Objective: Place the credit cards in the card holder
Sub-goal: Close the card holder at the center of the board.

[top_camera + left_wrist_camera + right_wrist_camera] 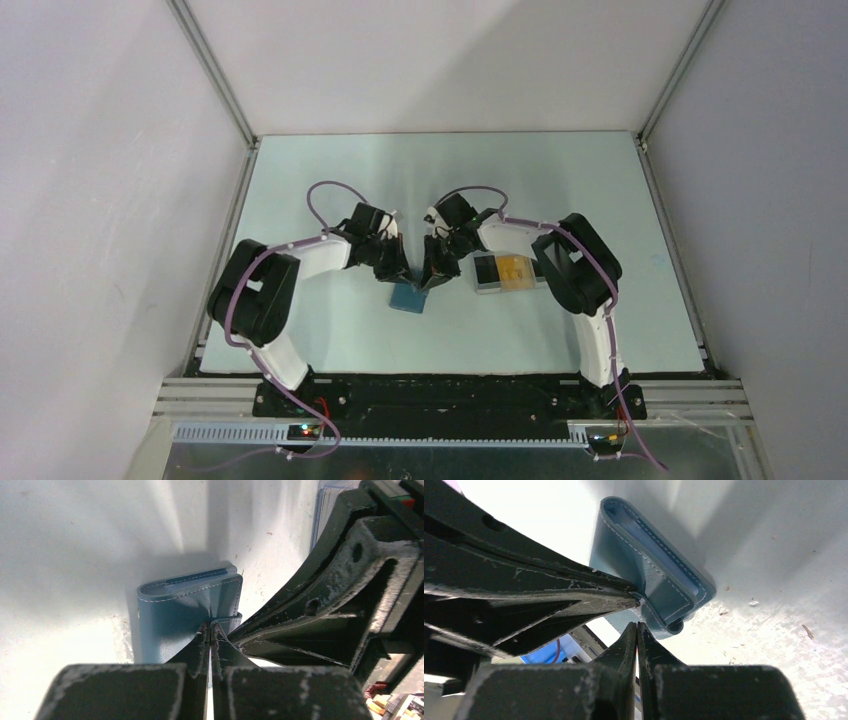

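The step in hand looked like opening the card holder [408,298], with no card lifted yet. It lay shut on the table [330,180], near the middle, its strap folded over the open edge. Both grippers met above it: the left gripper [398,278] came in from 10 o'clock and the right gripper [428,282] from 1 o'clock.

In the left wrist view the left gripper [210,630] had its jaws pressed together, with the tips against the strap of the card holder [185,605]. Whether any leather was pinched between them could not be told. The right gripper [637,630] was likewise closed to a sliver, just beside the strap's end on the card holder [649,565].

The next move probably called for freeing the strap and holding one cover down while the other was lifted.

At 3 o'clock of the holder stood a clear tray [478,290], with a black card [487,270] and a yellow-orange card [513,270] side by side in it. The holder's pockets were hidden
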You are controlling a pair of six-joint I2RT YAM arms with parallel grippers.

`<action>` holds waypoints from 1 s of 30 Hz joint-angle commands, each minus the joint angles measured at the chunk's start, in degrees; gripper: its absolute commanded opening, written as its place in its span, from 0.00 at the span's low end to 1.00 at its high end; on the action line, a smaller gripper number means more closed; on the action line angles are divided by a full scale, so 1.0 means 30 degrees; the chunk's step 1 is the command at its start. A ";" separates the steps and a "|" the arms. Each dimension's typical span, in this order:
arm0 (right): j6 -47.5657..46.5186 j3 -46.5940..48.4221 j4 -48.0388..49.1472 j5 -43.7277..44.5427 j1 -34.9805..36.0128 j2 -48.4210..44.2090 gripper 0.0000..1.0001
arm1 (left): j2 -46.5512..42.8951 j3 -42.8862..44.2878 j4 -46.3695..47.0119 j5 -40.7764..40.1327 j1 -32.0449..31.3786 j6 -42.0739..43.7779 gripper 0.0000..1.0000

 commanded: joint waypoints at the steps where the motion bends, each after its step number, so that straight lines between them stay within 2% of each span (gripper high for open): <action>1: -0.0284 0.0173 0.0742 0.0119 0.0009 -0.1633 0.05 | -0.0681 -0.0460 -0.0981 -0.1135 -0.0185 0.0838 0.00; 8: -0.0435 -0.0133 0.1131 0.0264 -0.0004 -0.2024 0.05 | -0.0517 -0.0337 -0.1002 -0.1070 -0.0291 0.0757 0.00; 18: -0.0577 -0.0143 0.0557 0.1085 0.0214 -0.0359 0.04 | -0.0183 -0.0154 -0.1036 -0.1123 -0.0354 0.0822 0.00; 30: -0.0606 -0.0121 0.0161 0.1655 0.0501 0.0546 0.04 | -0.0582 -0.0109 -0.1297 -0.1239 -0.0418 0.0867 0.05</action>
